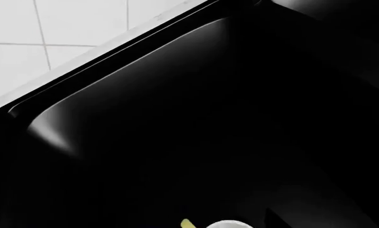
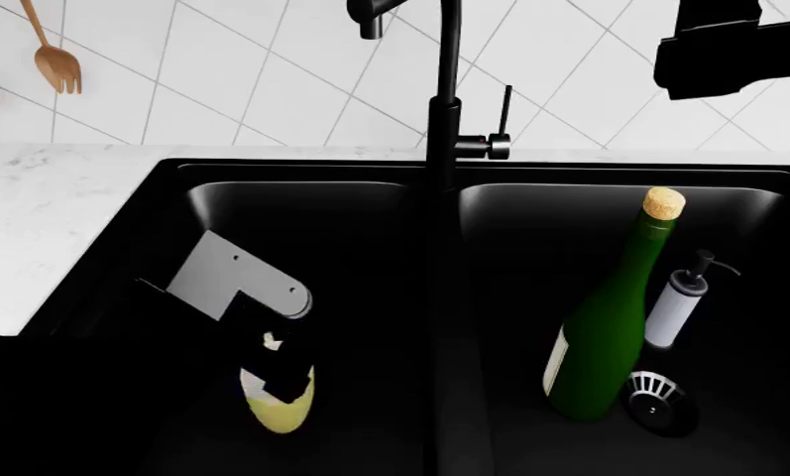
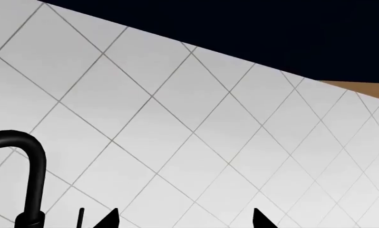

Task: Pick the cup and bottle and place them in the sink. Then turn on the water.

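Fingers of the left gripper (image 2: 284, 369) were open around the cup (image 2: 279, 400), not gripping it, with the pale yellow mug resting just below them inside the left basin of the sink (image 2: 130, 213). The left wrist view caught only a sliver of the cup's white rim and yellow edge at the frame's border, against the black basin wall. The silver bracket and dark body of the left arm (image 2: 229, 288) reached down into that basin from the near left rim.

In the right basin, across the centre divider and well apart from the cup, the bottle (image 2: 611, 322) stood leaning, its cork (image 2: 663, 203) tipped toward the back wall. A small white-and-grey pump dispenser (image 2: 676, 302) stood just beside it, and a round metal drain (image 2: 656, 397) lay at its foot.

The right gripper (image 3: 179, 219) was raised high near the tiled wall (image 3: 189, 123); only two dark fingertips showed in its wrist view, set apart with nothing between them. The black faucet (image 2: 445, 89) rose behind the divider, its side lever (image 2: 504, 124) upright. Wooden utensils (image 2: 54, 50) hung on the wall to the left.
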### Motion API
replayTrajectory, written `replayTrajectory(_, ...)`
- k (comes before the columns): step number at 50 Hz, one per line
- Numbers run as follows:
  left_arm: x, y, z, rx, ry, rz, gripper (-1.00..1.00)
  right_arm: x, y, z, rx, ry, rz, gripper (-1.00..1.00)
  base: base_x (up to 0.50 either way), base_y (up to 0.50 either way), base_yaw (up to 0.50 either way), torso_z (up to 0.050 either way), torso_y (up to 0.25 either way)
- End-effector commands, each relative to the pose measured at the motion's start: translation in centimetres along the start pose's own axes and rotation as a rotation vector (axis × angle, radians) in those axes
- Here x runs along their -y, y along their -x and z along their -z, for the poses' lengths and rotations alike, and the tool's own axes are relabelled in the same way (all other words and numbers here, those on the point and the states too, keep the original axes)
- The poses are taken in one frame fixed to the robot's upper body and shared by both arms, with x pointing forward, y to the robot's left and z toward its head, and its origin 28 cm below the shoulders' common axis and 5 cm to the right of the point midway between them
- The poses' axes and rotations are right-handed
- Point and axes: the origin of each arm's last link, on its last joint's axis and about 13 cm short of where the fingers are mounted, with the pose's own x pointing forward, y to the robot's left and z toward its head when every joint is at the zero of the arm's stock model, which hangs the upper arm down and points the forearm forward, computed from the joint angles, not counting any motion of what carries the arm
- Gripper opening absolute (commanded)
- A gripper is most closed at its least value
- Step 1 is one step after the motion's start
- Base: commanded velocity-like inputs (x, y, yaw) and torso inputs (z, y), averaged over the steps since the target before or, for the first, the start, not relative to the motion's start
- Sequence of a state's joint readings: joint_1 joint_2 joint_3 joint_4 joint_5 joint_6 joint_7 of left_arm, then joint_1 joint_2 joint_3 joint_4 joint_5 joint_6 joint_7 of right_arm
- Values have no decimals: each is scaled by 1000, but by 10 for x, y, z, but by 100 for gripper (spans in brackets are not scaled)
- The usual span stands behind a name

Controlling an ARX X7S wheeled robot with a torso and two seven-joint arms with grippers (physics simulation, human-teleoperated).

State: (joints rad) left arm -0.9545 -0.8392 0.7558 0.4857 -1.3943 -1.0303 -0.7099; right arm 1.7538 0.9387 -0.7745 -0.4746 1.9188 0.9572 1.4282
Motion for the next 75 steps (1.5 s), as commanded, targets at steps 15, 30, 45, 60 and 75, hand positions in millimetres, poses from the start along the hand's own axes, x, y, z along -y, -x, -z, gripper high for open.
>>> replayTrajectory(15,-10,17,-22,89,29,-53,100,-1,1,-3,6,-9,-8,100,0,0,0,0,0)
replayTrajectory(30,-39,81,-78,374,182,-230,100,-8,0,-15,24,-45,-55,100,0,0,0,0,1)
replayTrajectory(45,-59,137,-110,613,334,-327,100,-25,-11,-20,27,-83,-108,100,0,0,0,0,0)
replayTrajectory(60,-66,170,-112,766,414,-401,100,-44,-44,-18,-2,-127,-74,100,0,0,0,0,0)
replayTrajectory(75,-66,173,-112,801,441,-397,100,-70,-73,8,-69,-117,-32,100,0,0,0,0,0)
